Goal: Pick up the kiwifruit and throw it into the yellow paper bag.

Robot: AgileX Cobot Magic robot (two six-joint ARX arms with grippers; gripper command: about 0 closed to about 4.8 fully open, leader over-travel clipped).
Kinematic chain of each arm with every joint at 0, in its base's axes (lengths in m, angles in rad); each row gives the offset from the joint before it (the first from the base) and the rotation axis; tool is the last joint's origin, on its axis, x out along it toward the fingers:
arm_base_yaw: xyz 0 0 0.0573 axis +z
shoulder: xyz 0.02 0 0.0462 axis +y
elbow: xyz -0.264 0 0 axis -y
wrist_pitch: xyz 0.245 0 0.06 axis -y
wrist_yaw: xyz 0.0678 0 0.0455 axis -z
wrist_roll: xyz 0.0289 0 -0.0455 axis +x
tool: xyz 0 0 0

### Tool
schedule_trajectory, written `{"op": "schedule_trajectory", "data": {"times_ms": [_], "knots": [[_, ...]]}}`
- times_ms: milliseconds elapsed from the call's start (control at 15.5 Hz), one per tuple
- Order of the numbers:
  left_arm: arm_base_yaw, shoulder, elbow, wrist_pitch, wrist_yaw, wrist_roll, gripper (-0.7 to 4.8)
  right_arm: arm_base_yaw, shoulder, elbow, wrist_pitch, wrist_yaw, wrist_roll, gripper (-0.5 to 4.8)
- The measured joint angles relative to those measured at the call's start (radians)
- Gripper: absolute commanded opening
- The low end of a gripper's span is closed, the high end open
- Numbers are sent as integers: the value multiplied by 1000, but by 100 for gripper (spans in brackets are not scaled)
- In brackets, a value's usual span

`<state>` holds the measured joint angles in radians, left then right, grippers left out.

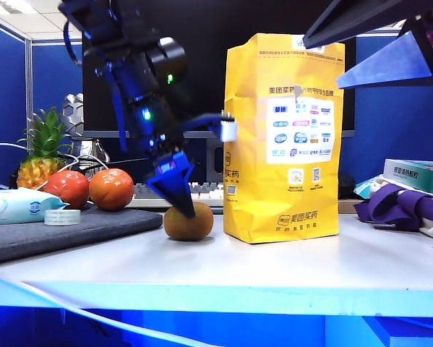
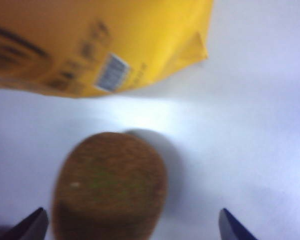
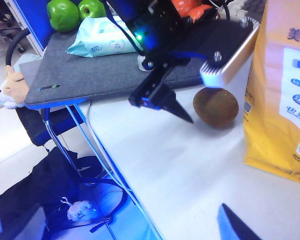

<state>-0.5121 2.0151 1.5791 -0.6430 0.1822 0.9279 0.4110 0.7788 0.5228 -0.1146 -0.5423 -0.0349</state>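
Observation:
The kiwifruit (image 1: pixel 189 224), brown and fuzzy, lies on the white table just left of the tall yellow paper bag (image 1: pixel 285 137). My left gripper (image 1: pixel 183 202) points down right over it, open. In the left wrist view its two dark fingertips (image 2: pixel 32 227) stand wide on either side of the kiwifruit (image 2: pixel 109 187), with the bag (image 2: pixel 89 45) beyond. My right gripper (image 1: pixel 389 54) hangs high at the upper right, open, nothing between its fingers (image 3: pixel 235 225). From there the kiwifruit (image 3: pixel 216 106) shows beside the bag (image 3: pixel 285 100).
Two red tomatoes (image 1: pixel 70 188) (image 1: pixel 111 188), a pineapple (image 1: pixel 43 148), a wet-wipes pack (image 1: pixel 17 206) and a tape roll (image 1: pixel 62 217) sit on or behind a grey mat (image 1: pixel 57 235) at the left. A purple cloth (image 1: pixel 400 206) and a box (image 1: pixel 417 173) lie at the right.

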Motion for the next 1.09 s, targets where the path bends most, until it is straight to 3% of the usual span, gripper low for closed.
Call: {"op": "schedule_trajectory", "data": {"times_ms": [193, 257, 322, 386, 579, 901, 1030, 1094], "knots": [[0, 27, 0, 3, 8, -9, 458, 0, 11, 0, 5, 0, 0, 479], [0, 45, 0, 0, 8, -14, 311, 0, 11, 0, 13, 0, 0, 479], [0, 58, 0, -3, 4, -16, 230, 0, 11, 0, 23, 0, 0, 479], [0, 65, -1, -5, -15, -20, 203, 0, 11, 0, 29, 0, 0, 479], [0, 64, 44, -20, -93, -71, 173, 0, 11, 0, 33, 0, 0, 479], [0, 35, 210, -180, -88, -147, 172, 0, 11, 0, 46, 0, 0, 479], [0, -25, 219, -237, -230, -153, 172, -1, 11, 0, 47, 0, 0, 479], [0, -72, 219, -265, -399, -153, 172, -1, 10, 0, 49, 0, 0, 479]]}}
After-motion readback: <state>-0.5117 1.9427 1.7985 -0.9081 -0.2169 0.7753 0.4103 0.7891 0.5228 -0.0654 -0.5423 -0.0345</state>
